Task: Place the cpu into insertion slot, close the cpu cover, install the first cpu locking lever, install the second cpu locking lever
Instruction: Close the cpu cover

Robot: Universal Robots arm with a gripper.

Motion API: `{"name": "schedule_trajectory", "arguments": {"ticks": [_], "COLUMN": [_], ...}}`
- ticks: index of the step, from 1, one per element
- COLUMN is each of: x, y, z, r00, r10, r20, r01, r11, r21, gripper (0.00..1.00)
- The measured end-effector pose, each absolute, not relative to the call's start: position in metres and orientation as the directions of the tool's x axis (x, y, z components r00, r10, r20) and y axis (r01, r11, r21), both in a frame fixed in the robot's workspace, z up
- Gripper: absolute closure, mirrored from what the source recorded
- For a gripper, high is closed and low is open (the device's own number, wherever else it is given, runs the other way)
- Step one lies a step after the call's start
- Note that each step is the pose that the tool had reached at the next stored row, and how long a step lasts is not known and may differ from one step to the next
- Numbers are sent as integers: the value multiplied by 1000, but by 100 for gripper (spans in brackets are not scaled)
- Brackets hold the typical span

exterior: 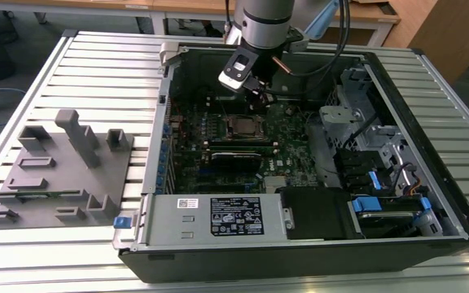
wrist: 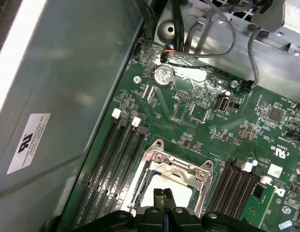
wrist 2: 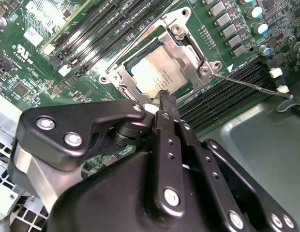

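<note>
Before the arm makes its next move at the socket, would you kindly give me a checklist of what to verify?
1. cpu lying flat in the socket: ok.
2. cpu cover down around the chip: ok.
3. gripper empty, fingers shut, at the socket's edge: ok.
4. locking lever latched: not ok; it sticks out sideways from the socket.
5. Other lever latched: cannot tell; the gripper hides that side.
</note>
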State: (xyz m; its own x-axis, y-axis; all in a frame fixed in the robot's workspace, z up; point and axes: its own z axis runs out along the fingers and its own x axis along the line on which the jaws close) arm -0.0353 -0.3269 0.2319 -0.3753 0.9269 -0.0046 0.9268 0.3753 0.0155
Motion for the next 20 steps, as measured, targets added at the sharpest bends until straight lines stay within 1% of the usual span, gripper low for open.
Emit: {"name": "schedule_trajectory", "arguments": {"ticks": [3,16,20], "x": [-35,-35,-35], "y": [-327,-327,-327], "z": [232,231,231], "r00": [-396,-601,-607], "r10": [918,800,795], "r20": [-4,-4,-4], "r01": [918,799,794], "r11": [396,601,607], "r21": [16,16,16], "gripper": [90,90,90]}}
